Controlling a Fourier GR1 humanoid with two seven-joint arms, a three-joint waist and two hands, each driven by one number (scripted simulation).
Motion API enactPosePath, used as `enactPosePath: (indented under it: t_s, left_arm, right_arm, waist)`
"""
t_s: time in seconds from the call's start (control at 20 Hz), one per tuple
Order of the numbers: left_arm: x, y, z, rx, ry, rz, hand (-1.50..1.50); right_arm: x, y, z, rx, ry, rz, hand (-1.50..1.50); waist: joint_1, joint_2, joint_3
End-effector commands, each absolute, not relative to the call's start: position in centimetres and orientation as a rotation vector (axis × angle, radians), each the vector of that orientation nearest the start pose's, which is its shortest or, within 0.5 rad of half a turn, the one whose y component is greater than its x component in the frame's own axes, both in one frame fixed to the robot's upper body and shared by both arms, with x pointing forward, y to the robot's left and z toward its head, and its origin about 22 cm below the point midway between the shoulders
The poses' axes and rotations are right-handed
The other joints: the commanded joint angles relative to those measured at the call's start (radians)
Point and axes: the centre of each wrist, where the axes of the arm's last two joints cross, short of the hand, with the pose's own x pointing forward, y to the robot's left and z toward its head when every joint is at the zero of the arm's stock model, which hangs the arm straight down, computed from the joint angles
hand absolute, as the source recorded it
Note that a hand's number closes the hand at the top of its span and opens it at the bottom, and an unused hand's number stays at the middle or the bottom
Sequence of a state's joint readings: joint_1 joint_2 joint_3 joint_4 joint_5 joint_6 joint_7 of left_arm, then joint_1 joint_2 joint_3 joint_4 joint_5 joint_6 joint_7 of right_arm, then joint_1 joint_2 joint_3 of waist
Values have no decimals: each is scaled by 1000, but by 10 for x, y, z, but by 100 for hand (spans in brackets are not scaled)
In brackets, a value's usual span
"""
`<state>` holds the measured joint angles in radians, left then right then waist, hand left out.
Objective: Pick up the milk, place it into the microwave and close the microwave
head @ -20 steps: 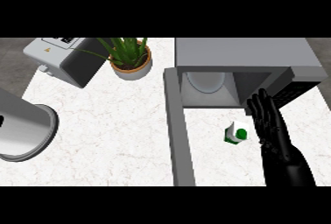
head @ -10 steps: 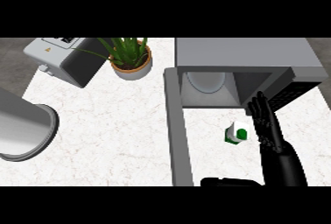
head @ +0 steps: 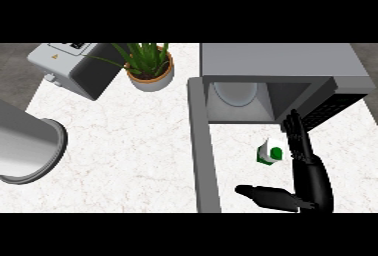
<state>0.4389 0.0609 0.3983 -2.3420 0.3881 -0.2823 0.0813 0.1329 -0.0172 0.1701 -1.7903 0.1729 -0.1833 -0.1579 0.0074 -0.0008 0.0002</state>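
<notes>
Milk (head: 271, 152) sat on the worktop (head: 236, 167) just left of the right robot hand (head: 303, 150), near the open microwave (head: 280, 65). That hand, released with straight fingers pointing far, held nothing and was clearly nearest.

- We have one view, from the robot's head, facing steeply down onto the counter (head: 133, 145).
- We look from close above; the microwave (head: 280, 60), toward the counter's far right, fills much of our upper right.
</notes>
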Motion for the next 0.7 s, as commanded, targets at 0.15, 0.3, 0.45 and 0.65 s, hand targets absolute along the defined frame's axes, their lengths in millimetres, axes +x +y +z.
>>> enactPosePath:
  t_s: [0.15, 0.3, 0.45, 0.65]
  left_arm:
    - [90, 326, 137, 79, -1954, 66, -150]
    - [87, 330, 127, 94, -1957, 82, -150]
    - [76, 322, 134, 89, -1937, 67, -150]
    - [85, 329, 142, 97, -1984, 67, -150]
  right_arm:
    - [204, -237, -19, -246, -1776, 49, -150]
    - [213, -236, -36, -294, -1771, 16, -150]
    - [206, -275, -58, -290, -1759, 5, -150]
    - [217, -267, -60, -279, -1752, 38, -150]
  waist:
    - [-2, 0, 0]
    - [-1, 0, 0]
    - [0, 0, 1]
    - [-2, 0, 0]
